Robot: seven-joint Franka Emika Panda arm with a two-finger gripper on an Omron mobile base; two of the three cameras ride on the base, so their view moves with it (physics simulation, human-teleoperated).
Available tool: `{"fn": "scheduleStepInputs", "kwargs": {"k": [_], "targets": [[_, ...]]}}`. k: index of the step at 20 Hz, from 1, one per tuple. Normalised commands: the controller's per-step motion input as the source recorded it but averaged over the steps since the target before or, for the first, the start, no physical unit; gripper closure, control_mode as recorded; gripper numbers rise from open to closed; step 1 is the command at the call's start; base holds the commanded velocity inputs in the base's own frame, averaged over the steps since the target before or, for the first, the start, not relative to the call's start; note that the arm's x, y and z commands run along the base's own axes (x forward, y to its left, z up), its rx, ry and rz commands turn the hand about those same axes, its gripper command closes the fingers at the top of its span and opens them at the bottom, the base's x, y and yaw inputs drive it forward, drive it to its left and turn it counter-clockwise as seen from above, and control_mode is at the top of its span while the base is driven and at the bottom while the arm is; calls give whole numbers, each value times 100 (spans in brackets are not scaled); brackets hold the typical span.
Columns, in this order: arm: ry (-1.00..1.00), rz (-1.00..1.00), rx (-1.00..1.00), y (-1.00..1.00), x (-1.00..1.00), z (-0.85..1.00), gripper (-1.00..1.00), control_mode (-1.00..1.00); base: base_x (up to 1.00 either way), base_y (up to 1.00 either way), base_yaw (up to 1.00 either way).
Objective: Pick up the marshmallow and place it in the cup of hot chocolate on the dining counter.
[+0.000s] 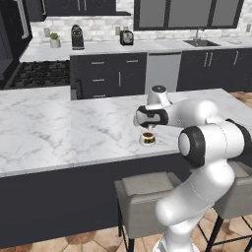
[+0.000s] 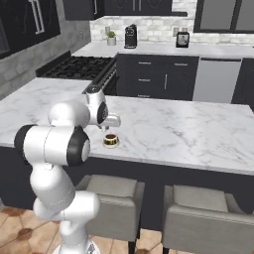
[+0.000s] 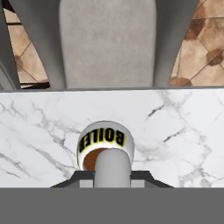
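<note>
Cup [image 3: 105,140] white, yellow-black lettering, brown liquid; marshmallow [image 3: 112,168] white; dining counter [image 1: 59,128] white, grey-veined.

Marshmallow [image 3: 112,168] blocks part of the cup of hot chocolate [image 3: 105,142] opening in hand view; fingertips sit behind it, grip contact unclear. In both base views the marshmallow is too small to tell.

Arm bent fwd, wrist down, hand [image 1: 147,129] closed on marshmallow [image 3: 112,165].
</note>
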Motion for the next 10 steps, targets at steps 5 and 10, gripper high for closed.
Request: {"fn": "scheduleStepInputs", "kwargs": {"k": [5, 10], "targets": [[2, 0, 0, 0, 25, -24, 100, -100, 0, 0, 0], [0, 0, 0, -3, 26, -21, 100, -100, 0, 0, 0]]}}
